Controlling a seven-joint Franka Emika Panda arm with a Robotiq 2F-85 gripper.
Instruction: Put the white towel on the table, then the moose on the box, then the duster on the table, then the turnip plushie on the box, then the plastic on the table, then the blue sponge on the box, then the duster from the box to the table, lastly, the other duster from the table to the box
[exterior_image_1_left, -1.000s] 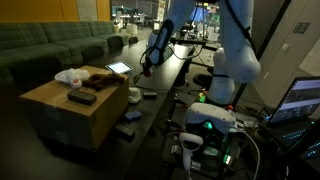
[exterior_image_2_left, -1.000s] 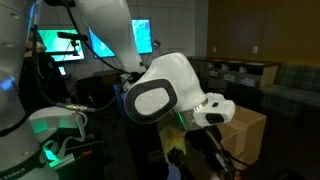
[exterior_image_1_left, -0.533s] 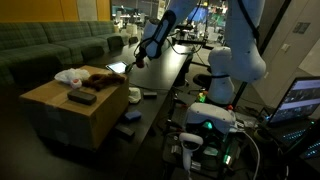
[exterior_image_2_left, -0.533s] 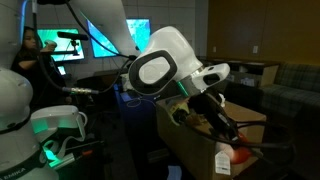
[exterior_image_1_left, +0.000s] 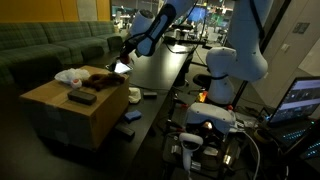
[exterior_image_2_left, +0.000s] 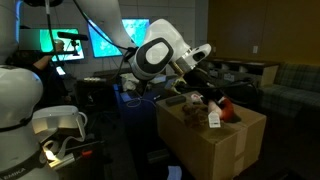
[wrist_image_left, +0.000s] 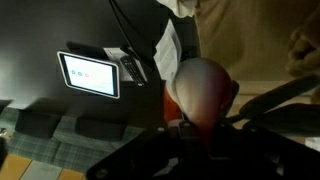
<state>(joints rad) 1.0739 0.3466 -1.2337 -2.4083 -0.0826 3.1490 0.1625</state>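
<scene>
One lit tablet (exterior_image_1_left: 118, 68) on table (exterior_image_1_left: 165, 72); box (exterior_image_1_left: 85, 120) nearby

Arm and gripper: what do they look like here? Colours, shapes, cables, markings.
The arm is glossy white with fat rounded links. One joint shows a dark grey ring around a white cap. The base glows orange. The gripper is black throughout. Cables and markings are too blurred to tell.

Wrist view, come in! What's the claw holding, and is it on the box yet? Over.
Gripper shut on round reddish plushie. Plushie in the air beside the box, not down. White bundle sits on box top.
</scene>
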